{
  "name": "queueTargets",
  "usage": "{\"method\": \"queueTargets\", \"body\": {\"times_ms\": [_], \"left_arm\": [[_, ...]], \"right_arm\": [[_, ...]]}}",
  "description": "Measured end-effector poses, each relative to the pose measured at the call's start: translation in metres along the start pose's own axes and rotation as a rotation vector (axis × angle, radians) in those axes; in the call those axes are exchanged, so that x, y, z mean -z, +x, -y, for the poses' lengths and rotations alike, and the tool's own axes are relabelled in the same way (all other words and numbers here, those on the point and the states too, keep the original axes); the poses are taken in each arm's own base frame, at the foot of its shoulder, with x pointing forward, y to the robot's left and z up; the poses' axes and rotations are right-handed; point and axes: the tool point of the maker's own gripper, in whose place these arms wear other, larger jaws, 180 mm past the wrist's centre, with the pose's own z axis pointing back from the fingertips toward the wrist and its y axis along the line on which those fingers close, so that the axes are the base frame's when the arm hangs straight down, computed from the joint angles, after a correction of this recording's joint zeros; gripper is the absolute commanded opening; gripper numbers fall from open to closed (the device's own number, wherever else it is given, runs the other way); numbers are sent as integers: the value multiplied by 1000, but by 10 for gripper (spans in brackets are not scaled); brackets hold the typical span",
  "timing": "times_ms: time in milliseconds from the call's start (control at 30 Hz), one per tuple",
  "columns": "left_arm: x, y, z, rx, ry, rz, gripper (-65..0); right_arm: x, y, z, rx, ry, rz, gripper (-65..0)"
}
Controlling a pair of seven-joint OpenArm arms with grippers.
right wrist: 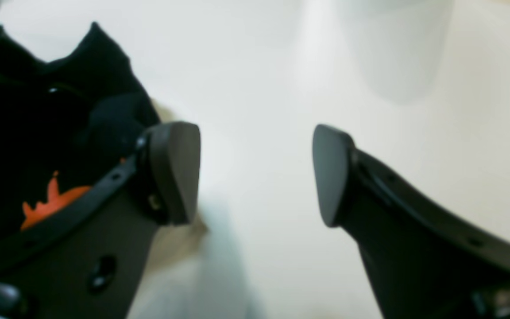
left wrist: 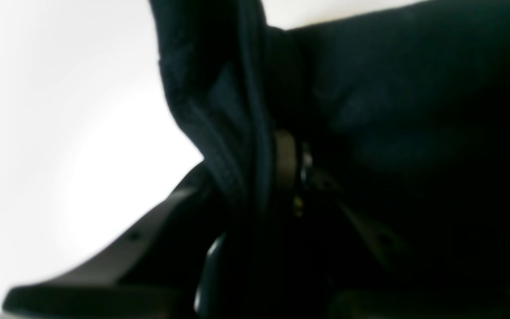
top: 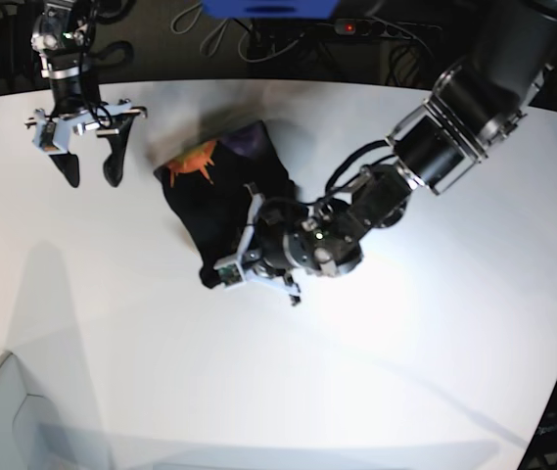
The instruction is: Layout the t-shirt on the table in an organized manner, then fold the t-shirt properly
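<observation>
Black cotton, bunched rather than spread: the t-shirt [top: 221, 208] lies crumpled a little toward eleven o'clock from the centre of the base view on the white table [top: 112, 372], its orange print [top: 195, 163] turned up at the garment's eleven o'clock end, with a purple patch just beside it toward one o'clock; the left gripper [top: 221, 278], reaching in from the two o'clock corner of the base view, sits at the shirt's six o'clock tip and is clamped on the t-shirt there; in the left wrist view a stitched hem [left wrist: 226, 146] runs between the closed jaws, dark cloth filling the three o'clock half of the frame and bare table the nine o'clock half; the right gripper [top: 87, 174] hangs at ten o'clock in the base view, apart from the cloth, with jaws spread wide and nothing between them; in the right wrist view its two dark pads [right wrist: 177, 170] stand well apart over plain tabletop, and the shirt shows at nine o'clock, behind the nine o'clock finger; whether that finger touches the cloth cannot be told.
</observation>
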Motion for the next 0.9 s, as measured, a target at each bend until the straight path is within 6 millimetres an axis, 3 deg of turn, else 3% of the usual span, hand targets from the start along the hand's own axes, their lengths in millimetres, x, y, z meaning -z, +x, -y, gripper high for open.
{"method": "queueTargets", "body": {"times_ms": [267,467,667,767,900], "left_arm": [[6,17,5,229,-14,-23,-649],[17,44,16,397,16,-20,-649],[23,32,27,494,-66,-85,-643],[23,33,26,490,-58,-82,-556],[20,35,14,446,-28,-73,-367]], "right_arm": [[-13,-13,0,4,-6,-44,-250],[-18,-17,-2,52,-43,-38,-250],[-27,-24,1,60,-63,-62,-250],[-26,-23,1,59,-63,-59,-250],[-27,-23,1,59,-63,-60,-250]]}}
